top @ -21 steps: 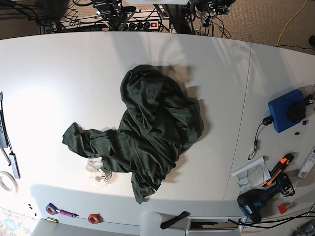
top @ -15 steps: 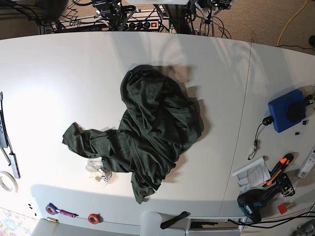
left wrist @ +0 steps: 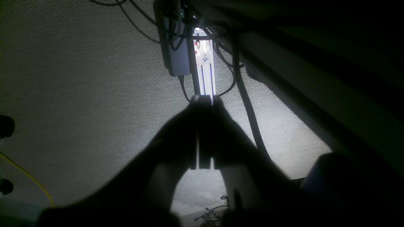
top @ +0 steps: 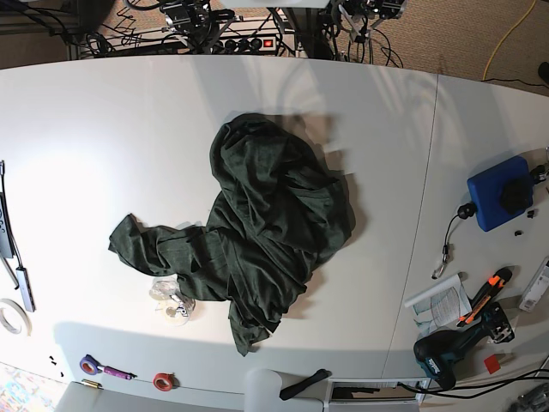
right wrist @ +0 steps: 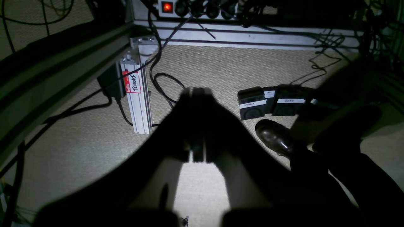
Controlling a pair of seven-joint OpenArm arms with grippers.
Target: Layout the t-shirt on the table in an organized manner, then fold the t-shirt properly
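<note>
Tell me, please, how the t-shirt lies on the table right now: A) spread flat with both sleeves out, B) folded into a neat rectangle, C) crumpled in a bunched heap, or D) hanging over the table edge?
C: the t-shirt sits bunched and wrinkled near the middle of the table, with one part trailing out to the side.

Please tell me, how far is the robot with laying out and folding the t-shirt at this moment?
Nothing looks done yet. The t-shirt lies crumpled in a heap on the table, one part trailing to the side. Nothing is in hand: the left gripper and the right gripper are both shut and empty, pointing at the floor beyond the table edge. Left to do: reach the shirt, spread it flat, then fold it.
</note>
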